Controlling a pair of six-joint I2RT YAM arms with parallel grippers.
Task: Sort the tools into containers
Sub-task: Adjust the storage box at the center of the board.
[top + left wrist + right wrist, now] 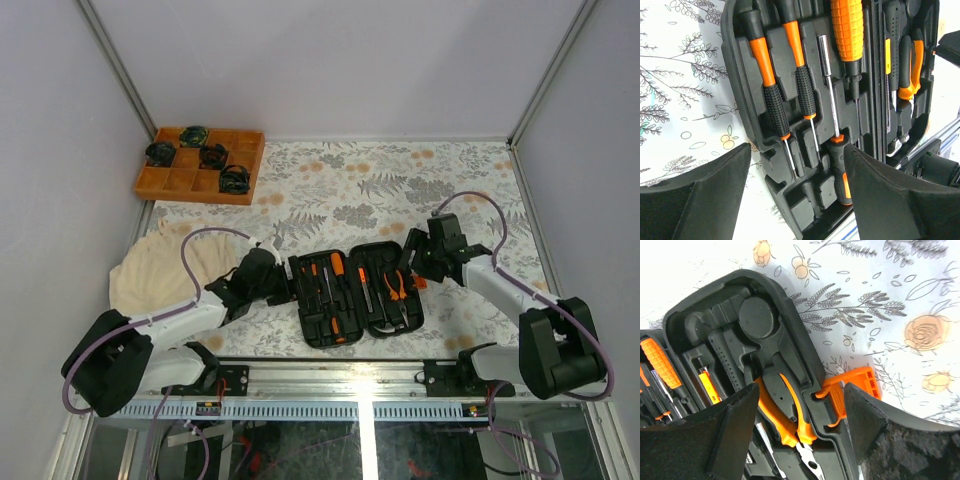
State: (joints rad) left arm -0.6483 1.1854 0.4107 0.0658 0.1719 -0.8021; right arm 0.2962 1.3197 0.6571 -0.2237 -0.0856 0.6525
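Floral tablecloth (400, 190) | grey walls (350, 70) | tool case (355, 295) open | left fingers (695, 205), right fingers (900, 440) spread

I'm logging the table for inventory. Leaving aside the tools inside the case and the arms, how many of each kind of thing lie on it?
Tool case: 1
Orange tray: 1
Coiled items: 4
Cloth: 1
Total: 7

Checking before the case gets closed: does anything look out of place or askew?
Nothing askew: the screwdrivers and pliers lie seated in the case. A round recess in the pliers' half sits empty, and the latch hangs open.
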